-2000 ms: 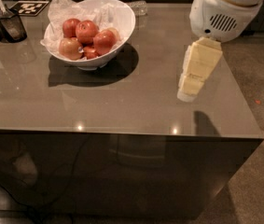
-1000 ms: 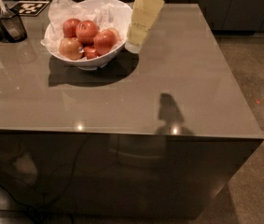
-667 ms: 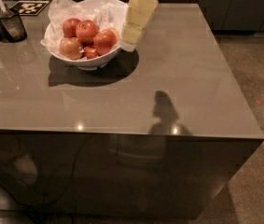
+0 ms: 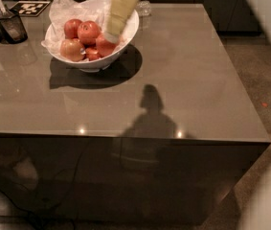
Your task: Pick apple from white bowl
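Observation:
The white bowl [image 4: 129, 28], lined with crumpled white paper, stands at the back left of the grey table [image 4: 183, 95]. It holds several apples. A deep red apple [image 4: 88, 31] lies on top in the middle, another red one [image 4: 72, 28] to its left, and a paler blushed one [image 4: 73, 50] at the front left. My gripper [image 4: 112, 35] hangs down from the top of the view over the right side of the bowl, its tip just above a red apple [image 4: 102, 47] there.
A small dark cup with a utensil [image 4: 11, 24] stands at the far left. A black-and-white marker tag [image 4: 29, 7] lies behind it. A small clear glass object [image 4: 144, 7] sits behind the bowl. The table's right edge drops to a speckled floor [image 4: 264, 80].
My gripper has moved left from beside the table's right side to over the bowl and now reaches down inside its right rim. Its shadow on the table moved left too.

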Action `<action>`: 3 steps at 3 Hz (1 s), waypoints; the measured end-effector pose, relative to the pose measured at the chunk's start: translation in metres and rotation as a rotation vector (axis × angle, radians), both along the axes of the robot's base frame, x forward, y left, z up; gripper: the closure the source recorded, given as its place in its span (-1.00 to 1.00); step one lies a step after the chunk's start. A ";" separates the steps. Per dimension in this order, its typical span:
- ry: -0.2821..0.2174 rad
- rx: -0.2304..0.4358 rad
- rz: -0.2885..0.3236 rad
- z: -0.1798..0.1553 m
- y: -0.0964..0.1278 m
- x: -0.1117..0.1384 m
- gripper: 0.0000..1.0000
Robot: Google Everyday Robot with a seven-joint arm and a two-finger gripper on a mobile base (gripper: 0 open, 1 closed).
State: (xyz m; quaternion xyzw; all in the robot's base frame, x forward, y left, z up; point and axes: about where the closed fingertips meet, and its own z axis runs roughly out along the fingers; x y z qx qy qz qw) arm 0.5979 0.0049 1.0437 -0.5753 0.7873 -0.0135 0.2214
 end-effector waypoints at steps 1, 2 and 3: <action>0.019 0.012 -0.037 -0.013 0.044 0.056 -1.00; -0.030 0.060 -0.034 0.001 0.055 0.072 -1.00; -0.016 0.088 -0.039 -0.012 0.062 0.081 -1.00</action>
